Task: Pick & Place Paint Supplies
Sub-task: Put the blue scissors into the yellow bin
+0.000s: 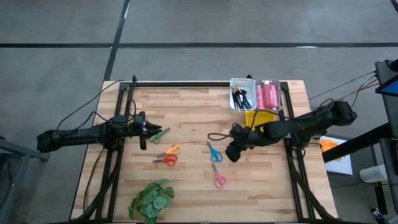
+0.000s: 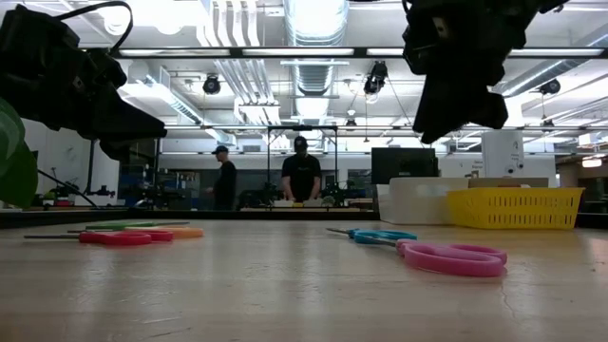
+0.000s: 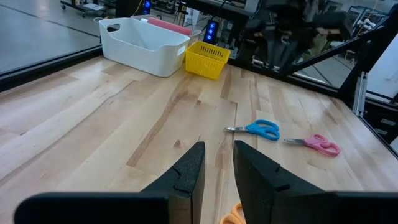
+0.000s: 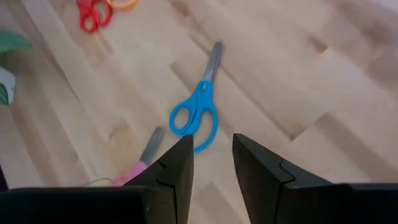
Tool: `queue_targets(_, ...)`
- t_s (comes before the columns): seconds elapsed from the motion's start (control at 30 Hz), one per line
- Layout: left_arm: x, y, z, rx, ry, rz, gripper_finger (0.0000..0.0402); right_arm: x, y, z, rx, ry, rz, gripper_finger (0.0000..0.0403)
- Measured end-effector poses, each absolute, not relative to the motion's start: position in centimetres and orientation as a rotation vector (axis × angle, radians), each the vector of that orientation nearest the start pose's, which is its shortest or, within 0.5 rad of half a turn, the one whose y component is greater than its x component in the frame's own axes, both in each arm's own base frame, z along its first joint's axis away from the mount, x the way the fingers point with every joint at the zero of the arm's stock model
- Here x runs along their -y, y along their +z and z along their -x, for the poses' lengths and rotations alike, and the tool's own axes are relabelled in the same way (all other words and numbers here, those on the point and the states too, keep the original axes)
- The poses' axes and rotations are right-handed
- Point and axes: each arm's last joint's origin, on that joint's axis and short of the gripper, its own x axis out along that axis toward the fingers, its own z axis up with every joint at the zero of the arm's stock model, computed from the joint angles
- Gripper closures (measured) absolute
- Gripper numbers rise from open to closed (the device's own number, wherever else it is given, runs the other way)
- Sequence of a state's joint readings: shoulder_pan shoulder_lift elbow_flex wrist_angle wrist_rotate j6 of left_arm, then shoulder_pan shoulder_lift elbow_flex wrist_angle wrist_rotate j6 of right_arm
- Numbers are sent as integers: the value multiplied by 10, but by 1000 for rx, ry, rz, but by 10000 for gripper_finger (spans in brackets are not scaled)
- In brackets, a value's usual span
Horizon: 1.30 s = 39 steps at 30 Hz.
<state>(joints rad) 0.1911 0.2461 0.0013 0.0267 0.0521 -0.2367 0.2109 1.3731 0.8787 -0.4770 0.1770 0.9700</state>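
Blue scissors (image 1: 214,153) flat mid-surface, bare wood all round; pink scissors (image 1: 218,178) nearer front edge. Right gripper (image 1: 234,151) above, narrowly parted, empty. Left gripper (image 1: 143,132) likewise, near left edge.

The left arm reaches in from the table's left edge, its left gripper (image 1: 143,131) raised, fingers (image 3: 189,171) a narrow gap apart and empty. The right arm stretches in from the right, its right gripper (image 1: 232,151) raised too, fingers (image 4: 176,165) slightly parted and empty.
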Motion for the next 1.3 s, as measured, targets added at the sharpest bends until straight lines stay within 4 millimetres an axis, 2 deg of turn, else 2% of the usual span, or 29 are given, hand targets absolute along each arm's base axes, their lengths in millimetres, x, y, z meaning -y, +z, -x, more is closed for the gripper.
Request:
queue_targets(0.17, -20, 146, -109, -200, 163, 262, 315, -62, 218, -266, -894, -408, -710, 291)
queue_targets(0.4, -20, 146, -109, -199, 163, 262, 315, -66, 229, -277, -971, -451, -666, 291)
queue_targets(0.63, -20, 146, -109, -199, 163, 261, 315, -73, 236, -300, -1101, -466, -554, 291)
queue_targets(0.9, -20, 146, -109, -199, 163, 261, 315, -81, 227, -327, -1188, -414, -540, 291)
queue_targets(1.3, -20, 146, -109, -199, 163, 262, 315, -77, 206, -339, -1224, -446, -479, 291)
